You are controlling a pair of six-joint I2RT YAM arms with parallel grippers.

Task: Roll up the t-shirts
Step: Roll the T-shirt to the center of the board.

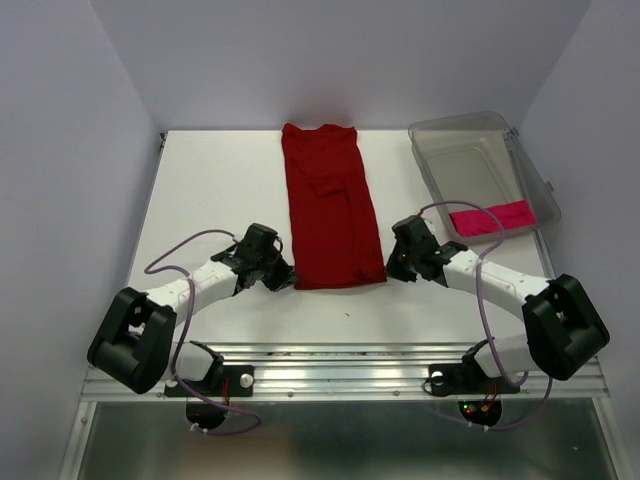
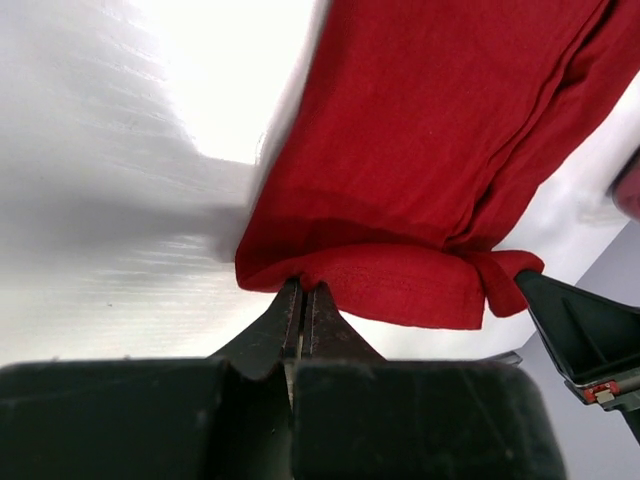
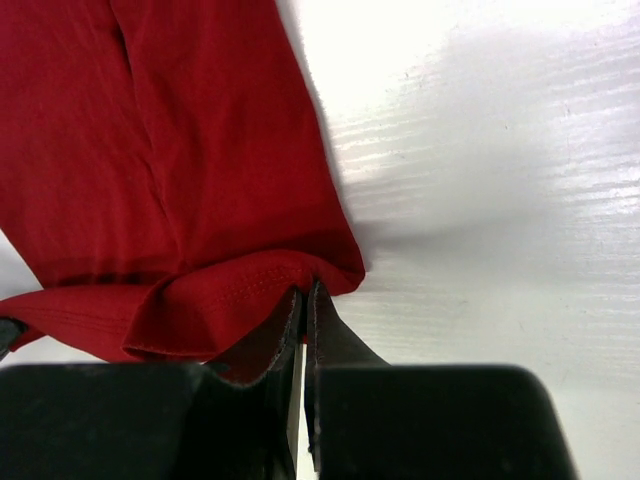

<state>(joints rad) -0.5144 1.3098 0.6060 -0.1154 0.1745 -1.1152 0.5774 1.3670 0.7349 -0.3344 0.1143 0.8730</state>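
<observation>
On the white table (image 1: 200,180), the red t-shirt (image 1: 325,200) lies folded into 1 long strip, collar at the far side and hem at the near edge between the 2 arms. The clear bin (image 1: 470,135) sits to the far right, with the pink t-shirt (image 1: 490,218) inside it as a small roll. The left gripper (image 2: 302,295) and right gripper (image 3: 303,300) are each pinched fully together on a near corner of the hem. The likeliest trouble is a lost corner: the left bite looks thin, right at the cloth's edge, so a pull could free it. If 1 side advances faster than the other, the roll probably turns crooked or cone-shaped. Slack between the 2 corners could also leave the first turn loose and bunched.
</observation>
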